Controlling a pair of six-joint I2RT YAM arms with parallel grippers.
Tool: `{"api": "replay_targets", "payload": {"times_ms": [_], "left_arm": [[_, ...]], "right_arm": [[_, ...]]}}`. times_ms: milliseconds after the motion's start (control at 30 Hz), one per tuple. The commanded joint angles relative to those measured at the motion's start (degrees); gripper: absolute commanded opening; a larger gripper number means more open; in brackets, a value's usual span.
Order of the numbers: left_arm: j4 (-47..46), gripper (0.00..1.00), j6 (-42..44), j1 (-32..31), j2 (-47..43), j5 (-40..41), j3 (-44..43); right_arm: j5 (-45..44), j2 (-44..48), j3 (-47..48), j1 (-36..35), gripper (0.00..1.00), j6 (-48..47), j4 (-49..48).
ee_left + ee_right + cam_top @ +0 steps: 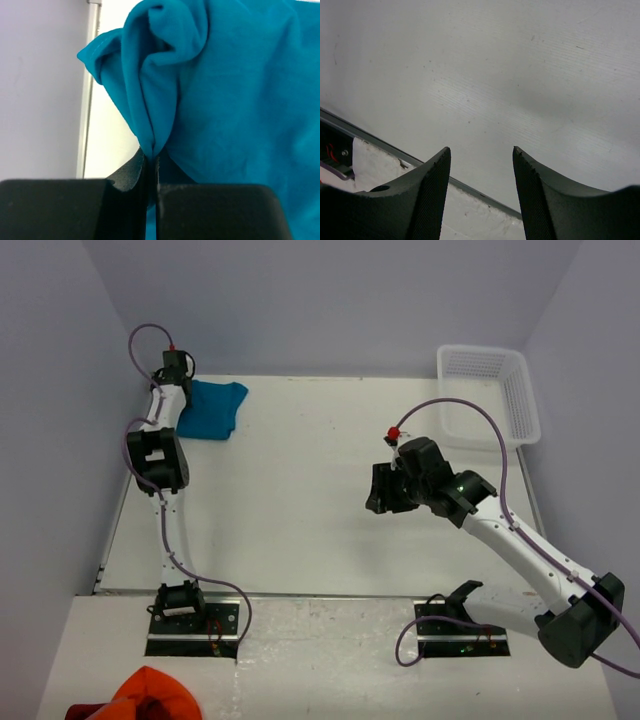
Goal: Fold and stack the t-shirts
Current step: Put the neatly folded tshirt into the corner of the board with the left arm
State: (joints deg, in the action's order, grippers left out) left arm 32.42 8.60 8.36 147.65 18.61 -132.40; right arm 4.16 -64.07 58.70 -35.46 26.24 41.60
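Pinching a fold of the teal t-shirt (240,100), lying at the far-left corner of the table (300,520), in the tightly closed left gripper (151,165). Holding right gripper (480,170) spread, empty, above mid-table. Judging the t-shirt already folded, nothing stacked.

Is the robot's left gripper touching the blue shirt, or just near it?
Touching. The left wrist view shows the left gripper shut on a pinched fold of the teal t-shirt, with the cloth running down between its closed jaws.
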Motion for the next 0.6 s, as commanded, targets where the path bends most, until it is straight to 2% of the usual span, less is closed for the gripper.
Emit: {"api": "replay_targets", "payload": {"times_ms": [0,167,567], "left_arm": [[-5.2,0.00,-0.9,1.1,0.0,3.7,-2.4],[-7.3,0.00,-2.8,1.2,0.4,7.4,-1.9],[-10.4,0.00,-3.6,1.2,3.2,9.9,-3.8]], "right_arm": [[-2.0,0.4,0.5,-0.1,0.54,0.2,0.8],[-2.6,1.0,0.4,0.0,0.54,0.1,1.7],[-3.1,2.6,0.6,-0.1,0.54,1.7,3.3]]}}
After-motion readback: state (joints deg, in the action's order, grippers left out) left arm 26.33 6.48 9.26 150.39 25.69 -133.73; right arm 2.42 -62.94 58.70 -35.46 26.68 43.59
